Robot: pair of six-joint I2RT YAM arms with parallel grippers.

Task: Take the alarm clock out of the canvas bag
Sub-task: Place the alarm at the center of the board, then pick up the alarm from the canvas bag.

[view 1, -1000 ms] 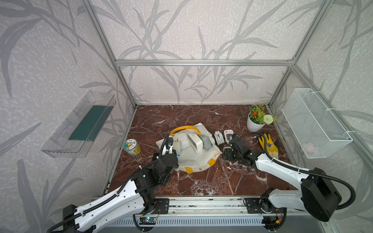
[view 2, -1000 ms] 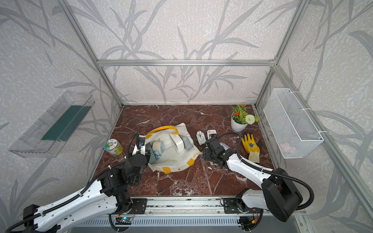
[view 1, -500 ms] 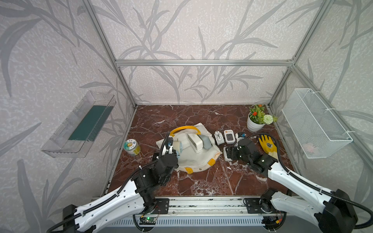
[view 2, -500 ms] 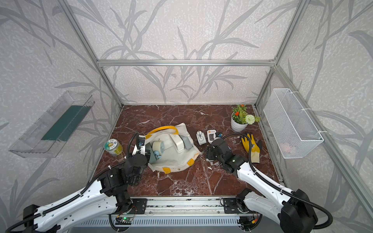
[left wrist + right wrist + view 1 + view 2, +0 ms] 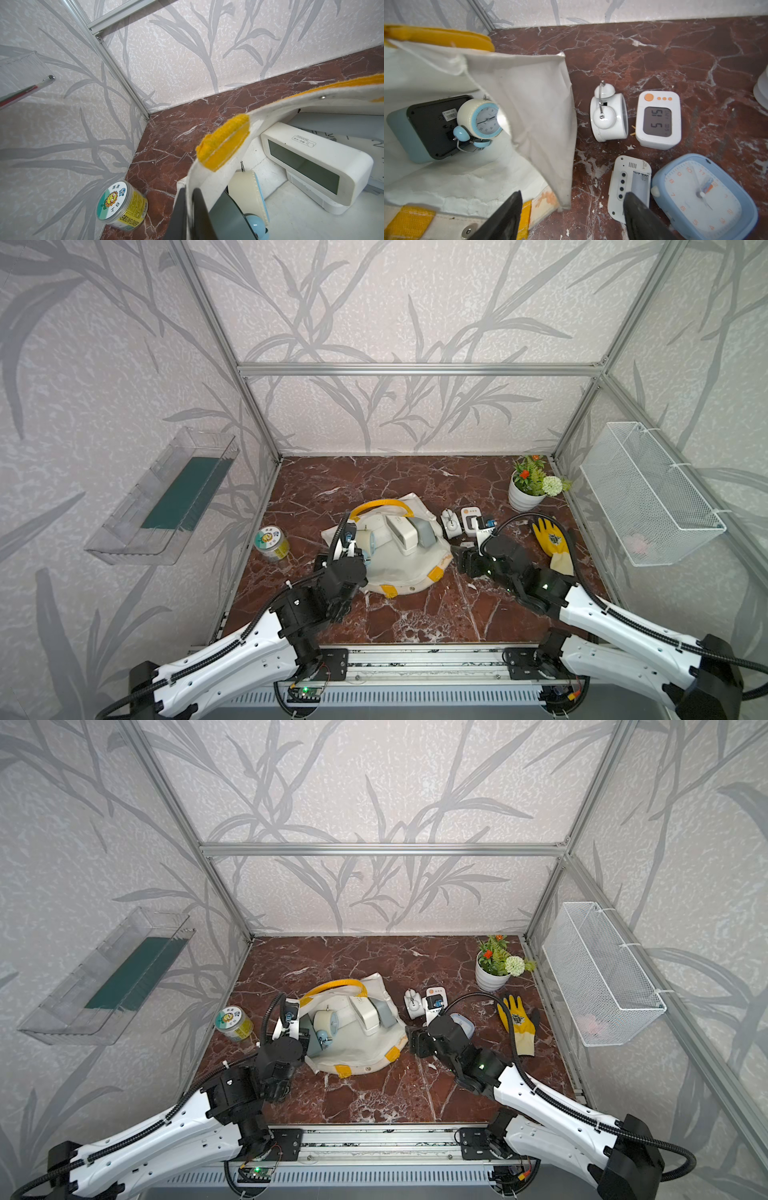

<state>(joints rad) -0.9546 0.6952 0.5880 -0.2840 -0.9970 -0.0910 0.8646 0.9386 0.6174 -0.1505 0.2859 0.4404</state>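
- The canvas bag lies slumped in the middle of the marble floor, its mouth gaping upward.
- The left gripper is clamped tight on the bag's left rim, holding the mouth open.
- The right gripper hovers at the bag's near right corner with its jaws spread wide and nothing between them.
- 4 clocks sit on the floor just right of the bag: a white twin-bell clock, a white digital clock, a face-down white clock and a blue square clock.
- At least 3 remain inside: a cream-and-blue twin-bell clock, a blue clock with a black back and a white touch clock.
- Judged from this, the emptying is roughly half done, and the next reach into the bag has not begun.
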